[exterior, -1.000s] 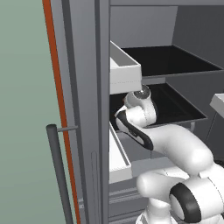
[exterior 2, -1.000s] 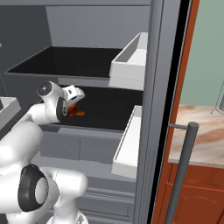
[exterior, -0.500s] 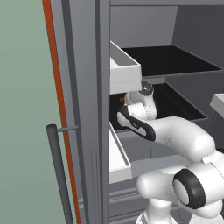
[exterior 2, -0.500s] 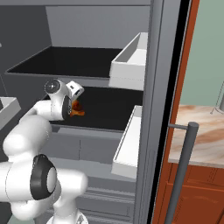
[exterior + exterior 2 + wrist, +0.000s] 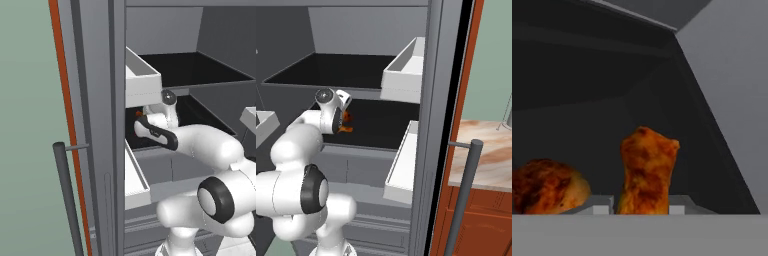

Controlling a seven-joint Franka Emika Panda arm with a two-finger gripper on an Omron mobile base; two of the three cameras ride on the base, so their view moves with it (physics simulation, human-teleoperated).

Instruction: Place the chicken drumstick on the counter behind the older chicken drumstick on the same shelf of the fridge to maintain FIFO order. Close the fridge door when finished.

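Reaching deeper into the fridge (image 5: 100, 125), the arm has carried the chicken drumstick (image 5: 647, 170) further over the shelf (image 5: 381, 122) in the last second.

Left base view: the wrist has swung in past the white door bin (image 5: 142, 82), hiding the tool. Right base view: the tool (image 5: 345, 119) is low over the black shelf, orange meat showing just beside it, so placement looks close, with release and door closing left. Hand view: the tool is clamped on the drumstick, standing upright, glossy brown-orange; the older drumstick (image 5: 544, 187) lies just beside it.
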